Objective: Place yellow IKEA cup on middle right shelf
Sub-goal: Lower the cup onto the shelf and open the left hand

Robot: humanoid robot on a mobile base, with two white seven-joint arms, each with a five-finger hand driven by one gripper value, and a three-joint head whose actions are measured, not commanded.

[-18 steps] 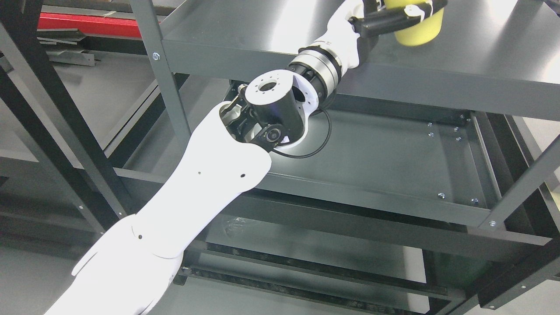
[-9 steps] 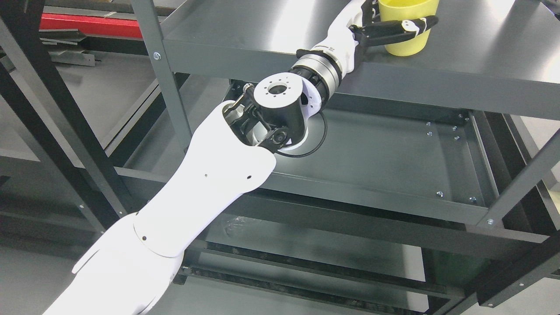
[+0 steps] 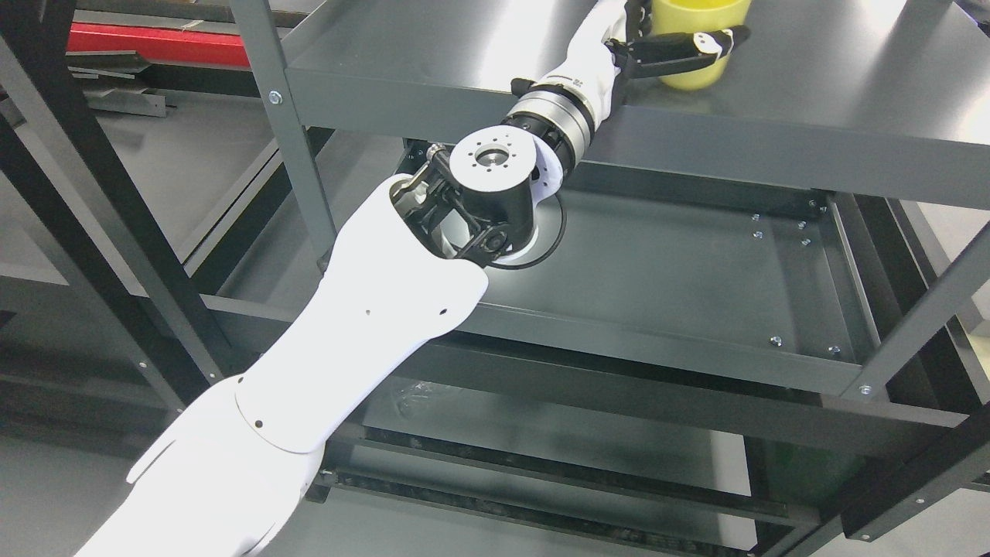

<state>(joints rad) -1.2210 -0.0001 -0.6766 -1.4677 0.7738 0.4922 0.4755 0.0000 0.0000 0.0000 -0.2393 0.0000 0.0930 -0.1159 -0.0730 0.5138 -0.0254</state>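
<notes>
- Half of what you need sits at the top edge: the yellow cup is cut off there, so you see its lower body but not its rim.
- Your left hand is cropped the same way; only one dark finger with a pale tip shows clearly, laid across the front of the cup and touching it.
- You cannot see the other fingers, so the far side of the grasp is hidden; what shows is a finger wrapped against the cup wall, not spread.
- The cup stands upright with its base on the grey shelf, right of the wrist.
- Your right arm does not show.
- Against the picture from a second ago, the cup has come down: then it hung tilted above the shelf surface, now it sits on it.
- Since half a second ago the cup and hand have shifted slightly left and up in the picture, but the elbow joint has hardly moved.
</notes>
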